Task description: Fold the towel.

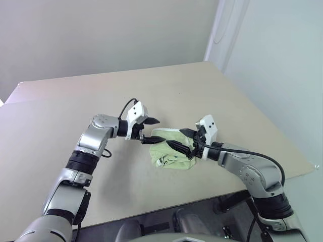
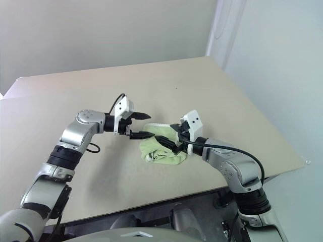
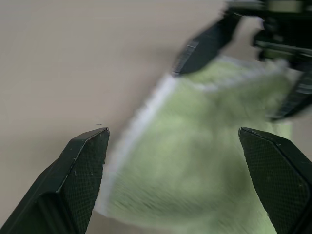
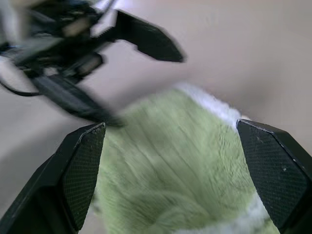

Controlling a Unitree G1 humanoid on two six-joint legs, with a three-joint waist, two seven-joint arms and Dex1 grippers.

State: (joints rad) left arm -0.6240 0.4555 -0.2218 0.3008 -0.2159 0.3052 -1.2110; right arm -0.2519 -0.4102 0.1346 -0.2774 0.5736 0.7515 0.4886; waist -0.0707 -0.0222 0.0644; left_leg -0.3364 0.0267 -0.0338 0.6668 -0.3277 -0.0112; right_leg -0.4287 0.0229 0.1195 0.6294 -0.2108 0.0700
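Observation:
The towel (image 1: 169,154) lies bunched in a small light-green heap on the beige table (image 1: 60,126), its white edging (image 1: 166,130) along the far side and a dark mark (image 1: 166,161) on the near fold. My left gripper (image 1: 152,131) is open just to the towel's left, pointing at it, its lower finger at the cloth's edge. My right gripper (image 1: 180,139) is open at the towel's right side, facing the left one, its fingers spread above the cloth. The left wrist view looks between my left gripper's open fingers (image 3: 173,130) onto the towel (image 3: 195,165). The right wrist view looks between my right gripper's (image 4: 170,124) onto the towel (image 4: 165,165).
The table's front edge (image 1: 202,197) runs close below the towel, and its right edge (image 1: 282,136) slants off behind my right arm. A pale wall (image 1: 101,35) stands behind the table.

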